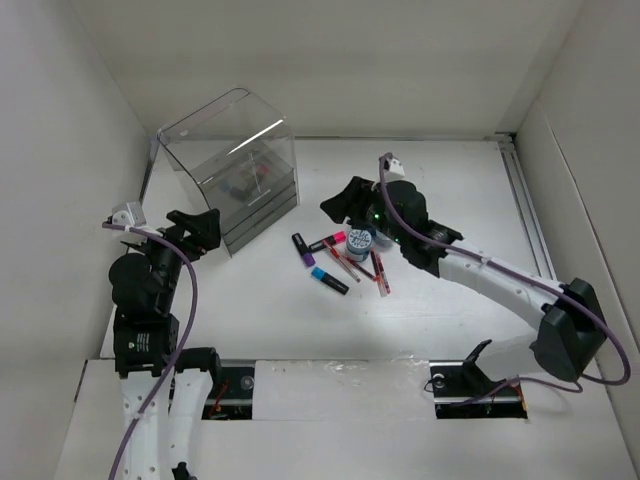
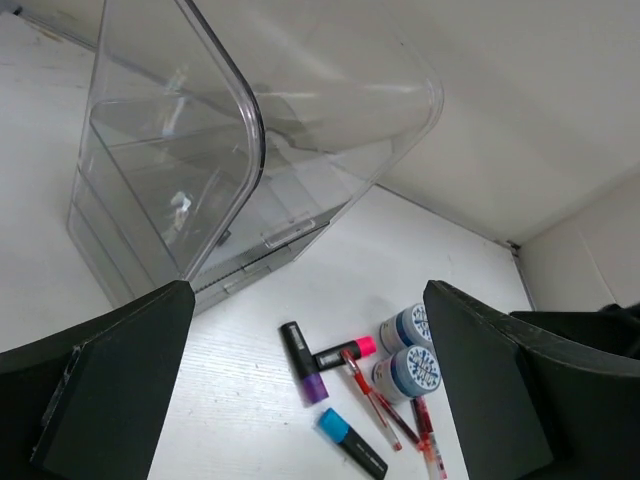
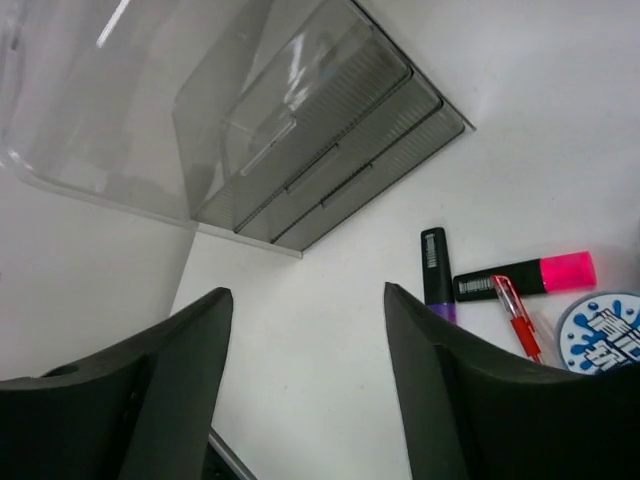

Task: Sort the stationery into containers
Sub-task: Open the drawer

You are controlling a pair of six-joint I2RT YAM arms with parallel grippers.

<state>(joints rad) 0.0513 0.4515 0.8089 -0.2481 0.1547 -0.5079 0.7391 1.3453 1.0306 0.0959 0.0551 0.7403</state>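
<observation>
The stationery lies in a small heap mid-table: a purple-capped marker (image 1: 301, 248), a pink-capped marker (image 1: 330, 241), a blue-capped marker (image 1: 328, 279), two blue-white jars (image 1: 358, 240) and thin red pens (image 1: 380, 272). The clear organizer (image 1: 232, 165) stands at the back left with its lid closed and its drawers (image 3: 330, 160) pushed in. My right gripper (image 1: 338, 205) hovers open just behind the heap, nothing between its fingers. My left gripper (image 1: 200, 226) is wide open and empty, beside the organizer's front left corner. The left wrist view shows the heap (image 2: 360, 385) ahead and the organizer (image 2: 200, 150).
White walls close in the table on the left, back and right. A metal rail (image 1: 525, 205) runs along the right edge. The arm bases and cables sit at the near edge.
</observation>
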